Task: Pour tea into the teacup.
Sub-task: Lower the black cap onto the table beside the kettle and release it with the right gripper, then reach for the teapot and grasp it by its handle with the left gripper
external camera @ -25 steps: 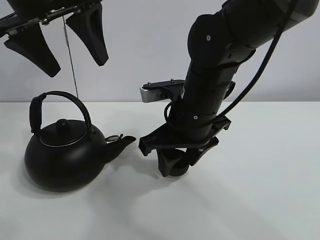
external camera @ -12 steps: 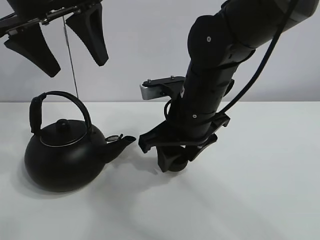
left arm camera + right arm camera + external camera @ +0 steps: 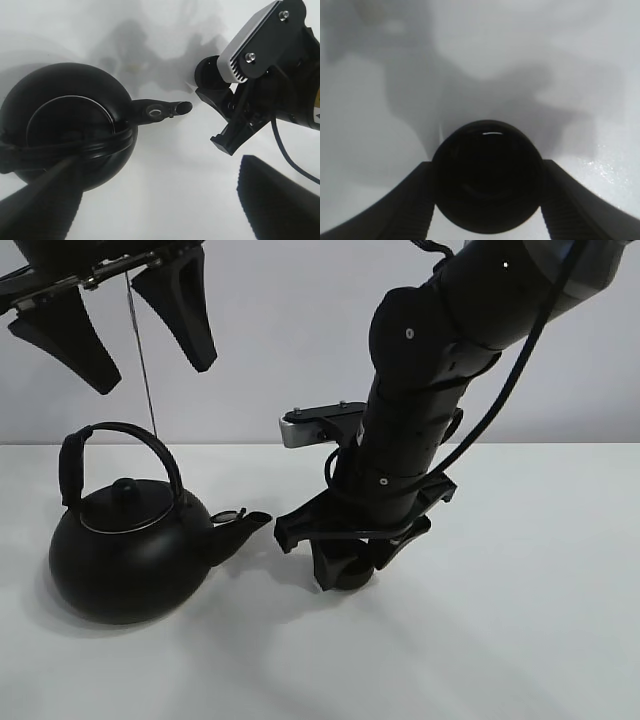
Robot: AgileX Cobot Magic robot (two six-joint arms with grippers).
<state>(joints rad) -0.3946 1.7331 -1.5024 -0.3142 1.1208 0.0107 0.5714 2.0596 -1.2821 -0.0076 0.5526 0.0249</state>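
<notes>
change since a second ago is small. the right arm leans a little more toward the left edge of the tabletop point(image 3: 520, 640), and the teacup point(image 3: 345, 568) has come a tiny bit closer to the kettle point(image 3: 125, 550). the kettle and the left gripper point(image 3: 150, 370) have not moved.

the high camera shows the teacup only as a dark lump under the arm. the right wrist camera looks straight down into its round black mouth point(image 3: 487, 175), with one finger point(image 3: 405, 205) pressed on each side. the left wrist camera shows the kettle's lid from above, and its spout point(image 3: 165, 109) points at the teacup, close by but apart.

the right gripper point(image 3: 348, 555) is clamped on the teacup, low over the middle of the tabletop. whether the cup touches the top cannot be told. the left gripper hangs high above the kettle near the left edge, its fingers wide apart and holding nothing.
</notes>
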